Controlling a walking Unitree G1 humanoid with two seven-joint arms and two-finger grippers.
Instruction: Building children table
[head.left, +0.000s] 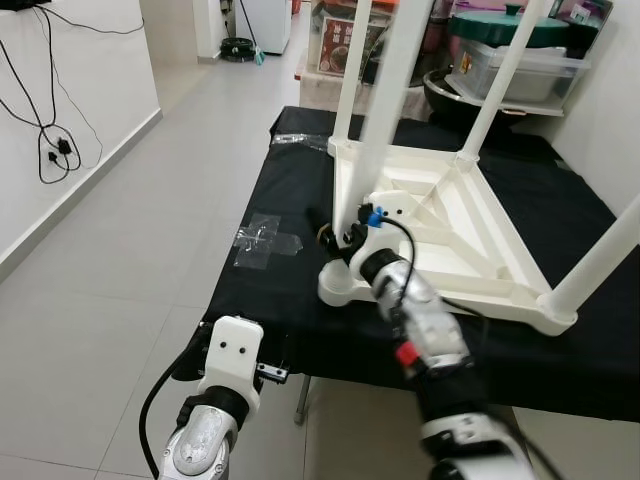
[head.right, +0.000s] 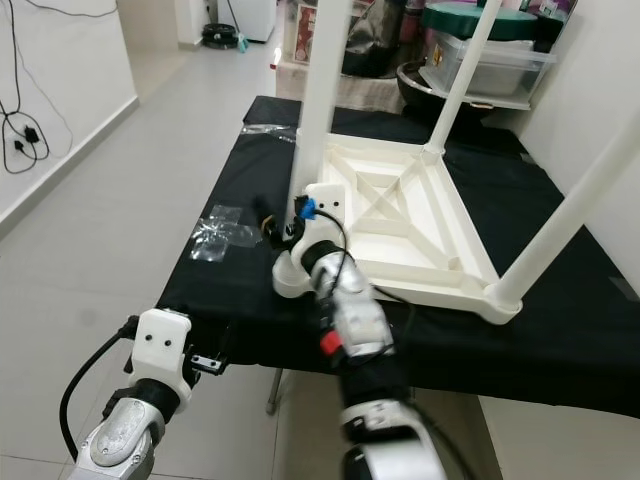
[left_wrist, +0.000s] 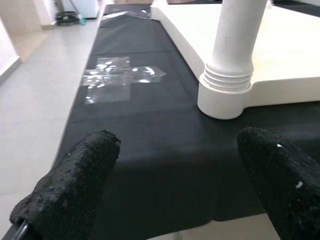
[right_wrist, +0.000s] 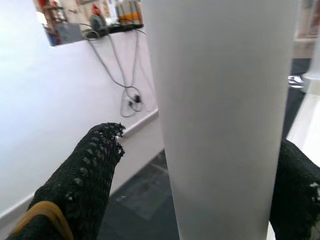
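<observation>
Two pincers matter here: the right pincer (head.left: 345, 235), fingers apart around the near-left leg (head.left: 385, 100), which stands upright on the upturned table (head.left: 470, 235) at the worktop's (head.left: 270, 200) front edge; left pincer (left_wrist: 175, 185) released, lower.

Both arms are silver metal with black joints. The left arm (head.left: 215, 415) ends in a white boxy wrist housing with two small dark holes, a black cable looping off its side and a small metal bracket with screws. The right arm (head.left: 425, 330) carries a red tag, a blue connector near the wrist and a black cable; the fingers (left_wrist: 75, 185) are black and rough-textured.
</observation>
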